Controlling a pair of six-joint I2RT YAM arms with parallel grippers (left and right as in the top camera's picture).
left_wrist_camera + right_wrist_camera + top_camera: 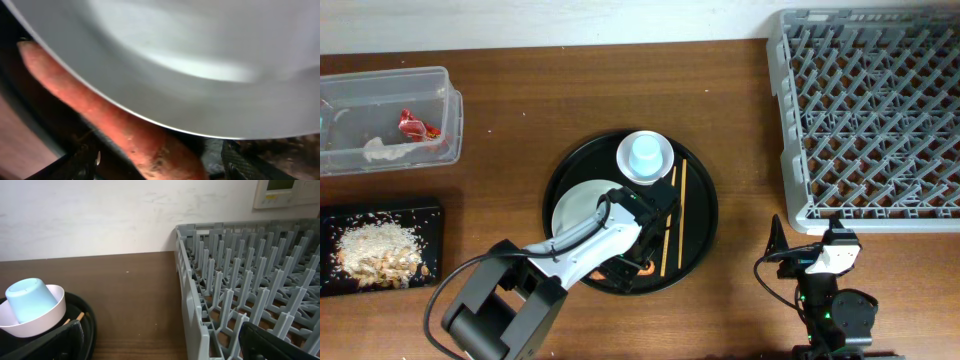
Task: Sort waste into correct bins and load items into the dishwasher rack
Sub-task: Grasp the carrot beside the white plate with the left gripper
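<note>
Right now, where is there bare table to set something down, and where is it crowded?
Free: the table between the clear tub and the round tray, and the strip between that tray and the rack. Crowded: the round tray, with the plate, bowl, cup, chopsticks, carrot and the left gripper at the carrot.

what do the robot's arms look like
Both arms have dark grey to black rounded joints. The left arm has a white link and a black cable looping beside it. The right arm has a white wrist block, a black cable and a small green light.
</note>
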